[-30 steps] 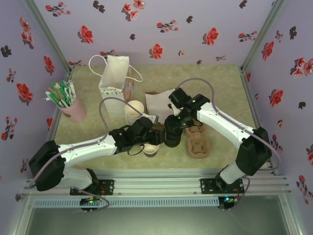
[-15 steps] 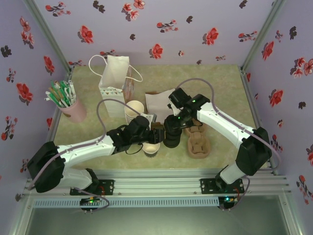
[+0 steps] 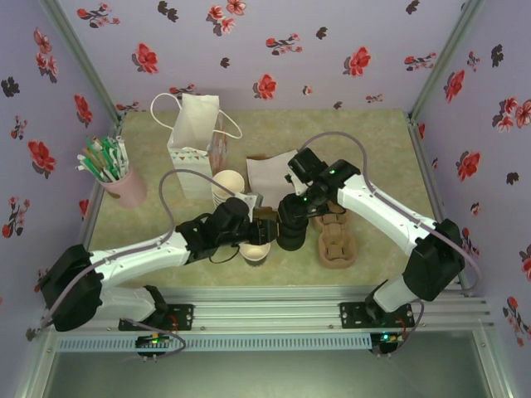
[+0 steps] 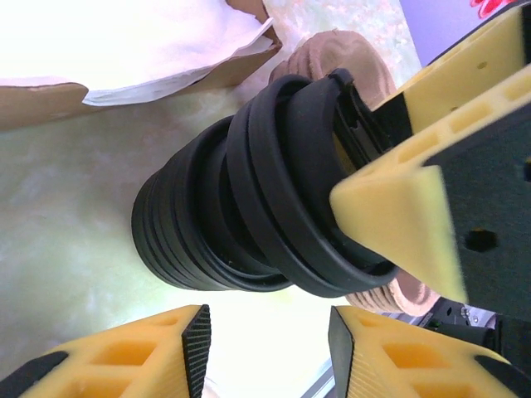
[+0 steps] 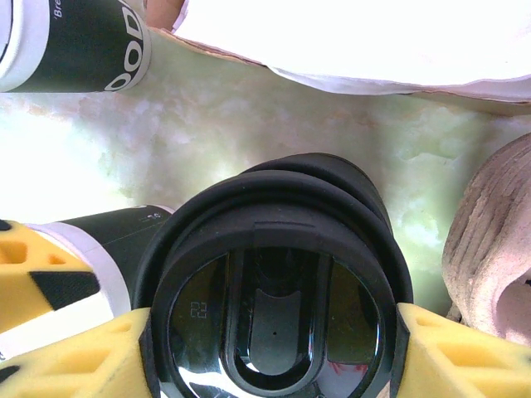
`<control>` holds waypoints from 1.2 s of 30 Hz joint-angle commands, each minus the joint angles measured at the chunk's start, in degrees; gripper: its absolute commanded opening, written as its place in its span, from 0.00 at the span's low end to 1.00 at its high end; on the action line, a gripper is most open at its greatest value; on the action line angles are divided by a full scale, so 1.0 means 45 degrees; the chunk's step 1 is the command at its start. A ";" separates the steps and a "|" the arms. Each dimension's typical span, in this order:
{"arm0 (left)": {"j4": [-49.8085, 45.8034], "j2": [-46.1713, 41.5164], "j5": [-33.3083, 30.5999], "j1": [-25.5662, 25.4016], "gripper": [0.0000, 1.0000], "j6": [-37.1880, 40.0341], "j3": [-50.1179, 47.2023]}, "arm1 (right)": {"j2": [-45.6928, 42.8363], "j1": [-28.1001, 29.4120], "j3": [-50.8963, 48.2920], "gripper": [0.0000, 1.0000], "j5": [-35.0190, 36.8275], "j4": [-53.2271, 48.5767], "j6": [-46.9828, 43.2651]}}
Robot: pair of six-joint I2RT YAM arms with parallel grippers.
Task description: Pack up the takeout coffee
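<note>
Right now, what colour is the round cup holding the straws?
Pink; the round cup shows best in top external view.

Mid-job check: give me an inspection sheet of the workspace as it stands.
Surface: table, pale green marbled top, no spills seen.
Job's things: coffee cup lidless, upright, beside lid stack.
Clutter: straw holder, paper bag, cup stack, white paper, cup carrier.
Grippers: right tool clamped on lid stack; left tool fingers apart near the cup, grip unclear.
Cables: left cable, right cable, each arching over its arm.
Surroundings: floral walls.
</note>
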 commanded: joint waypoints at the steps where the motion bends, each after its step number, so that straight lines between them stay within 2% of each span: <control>1: -0.0116 -0.0480 0.0101 0.0140 0.46 -0.0192 -0.0152 | -0.0301 -0.0093 0.0181 0.63 -0.0116 0.0000 0.0168; 4: 0.0287 -0.0469 0.0389 0.0359 0.49 -0.0356 -0.0263 | -0.0331 -0.0112 0.0170 0.63 -0.0170 0.0045 0.0202; 11: 0.1248 0.0058 0.1480 0.0740 0.40 -0.0667 -0.0387 | -0.0489 -0.0233 0.0056 0.63 -0.0394 0.0155 0.0279; 14: 0.1636 0.0366 0.1822 0.0814 0.40 -0.0814 -0.0385 | -0.0563 -0.0326 -0.0006 0.63 -0.0639 0.0261 0.0299; 24: 0.1771 0.0745 0.2025 0.0927 0.42 -0.0816 -0.0349 | -0.0626 -0.0454 -0.0104 0.63 -0.0760 0.0276 0.0300; 36: 0.1375 0.0988 0.1986 0.0951 0.39 -0.0875 -0.0299 | -0.0847 -0.0674 -0.0223 0.62 -0.0912 0.0259 0.0261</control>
